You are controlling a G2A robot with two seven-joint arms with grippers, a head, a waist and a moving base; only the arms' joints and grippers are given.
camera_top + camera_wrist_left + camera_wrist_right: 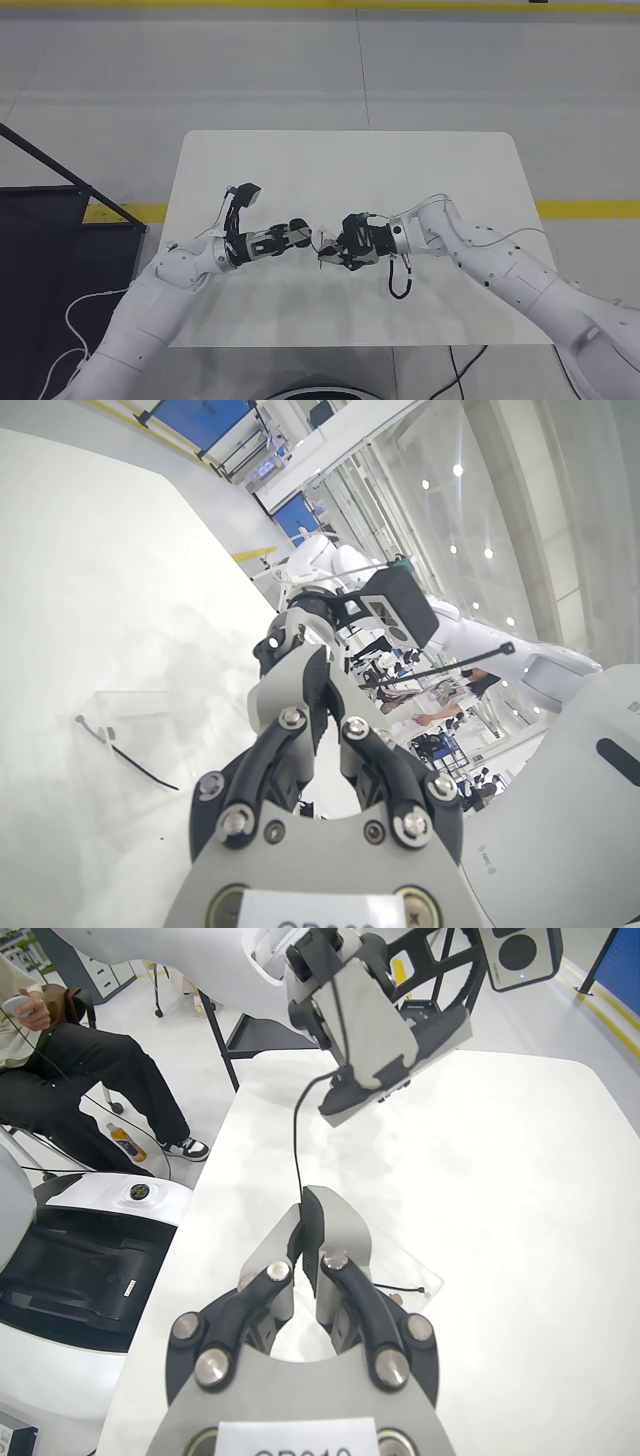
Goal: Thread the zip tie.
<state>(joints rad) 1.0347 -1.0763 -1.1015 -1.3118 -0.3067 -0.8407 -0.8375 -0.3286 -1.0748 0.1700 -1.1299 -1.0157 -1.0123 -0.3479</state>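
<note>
Holding the zip tie: both grippers at once, in the air above the middle of the table
left gripper: fingers pressed together on the strap, some way in from the head
right gripper: fingers pressed together on the other end of the strap
strap: bends in a curve from one gripper to the other
head: sticks out free past the left gripper, seemingly on the side away from the right gripper
coming move, as I judge: the right gripper's end must bend round to the head; the left gripper is nearer to it
spare tie: lies in a clear tray on the table
</note>
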